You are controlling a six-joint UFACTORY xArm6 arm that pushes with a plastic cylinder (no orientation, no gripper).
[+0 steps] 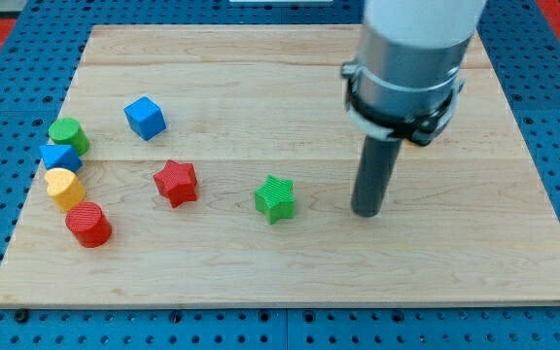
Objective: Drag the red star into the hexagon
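The red star (176,182) lies on the wooden board left of centre. A red round block (88,225) sits at the lower left, apart from the star. My tip (366,211) rests on the board right of centre, well to the right of the red star, with the green star (276,198) between them. The tip touches no block.
A blue cube (145,117) lies at upper left. At the left edge a green round block (68,135), a blue block (59,157) and a yellow heart-like block (64,188) stand in a column above the red round block. The board (290,282) sits on a blue pegboard.
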